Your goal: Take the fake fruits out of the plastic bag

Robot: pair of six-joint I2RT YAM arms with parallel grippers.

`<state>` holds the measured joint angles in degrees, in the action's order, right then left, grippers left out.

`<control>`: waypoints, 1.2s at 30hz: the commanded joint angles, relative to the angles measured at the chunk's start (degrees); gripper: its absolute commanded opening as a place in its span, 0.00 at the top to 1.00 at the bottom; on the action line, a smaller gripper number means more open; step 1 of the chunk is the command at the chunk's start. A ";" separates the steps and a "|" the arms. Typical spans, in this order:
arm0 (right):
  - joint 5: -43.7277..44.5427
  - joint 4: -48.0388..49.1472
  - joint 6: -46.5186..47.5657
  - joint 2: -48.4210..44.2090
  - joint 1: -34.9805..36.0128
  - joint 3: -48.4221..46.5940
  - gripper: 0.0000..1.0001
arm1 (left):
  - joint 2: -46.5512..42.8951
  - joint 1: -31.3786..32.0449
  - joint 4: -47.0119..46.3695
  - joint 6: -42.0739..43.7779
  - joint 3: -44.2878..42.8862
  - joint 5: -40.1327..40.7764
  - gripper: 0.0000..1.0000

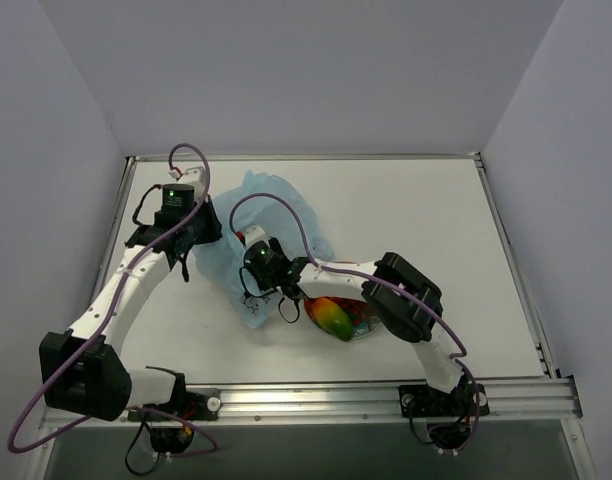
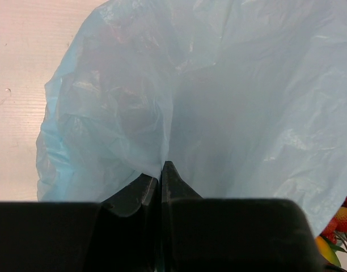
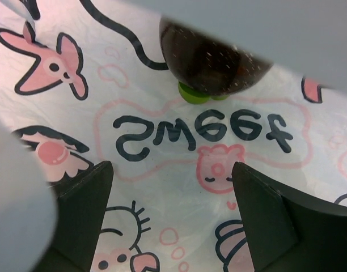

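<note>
The plastic bag point(image 1: 269, 193) is lying crumpled on the white table point(image 1: 436, 230), left of centre, its light-blue film spreading between the two arms; the left gripper point(image 2: 161, 170) is clenching a gathered fold of that film, its two black jaws pressed together on the plastic, and the film is fanning up and away from them in the left wrist view. The right gripper point(image 3: 170, 170) is reaching into the middle of the bag with its fingers point(image 3: 83, 215) standing wide apart and nothing between them; it is hovering over a pale stretch of film printed with pink animal faces and dark lettering. A dark purple ball point(image 3: 210, 62) with a green bit at its base is resting against that printed film just beyond the fingers; whether it is lying inside the bag or on it is not clear. A red, yellow and green mango point(image 1: 331, 317) is sitting on a red plate point(image 1: 363, 322) just right of the bag, close beside the right arm; small red berries point(image 2: 343, 218) are showing past the bag's edge at the lower right of the left wrist view.
</note>
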<state>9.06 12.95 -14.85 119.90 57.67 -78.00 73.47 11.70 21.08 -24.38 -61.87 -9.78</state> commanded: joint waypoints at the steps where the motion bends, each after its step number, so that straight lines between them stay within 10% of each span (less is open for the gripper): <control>1: 2.37 2.95 -0.09 -2.65 -0.54 0.30 0.19 | -2.45 1.30 0.63 1.88 -3.17 0.38 0.98; 36: 14.31 17.28 3.86 -11.09 2.45 11.73 0.18 | -6.41 4.73 0.19 3.99 -2.56 -0.06 0.98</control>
<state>19.33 29.21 -12.27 113.14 59.86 -66.00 68.58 16.12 21.30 -21.06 -62.02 -8.73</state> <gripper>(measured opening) 0.818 0.027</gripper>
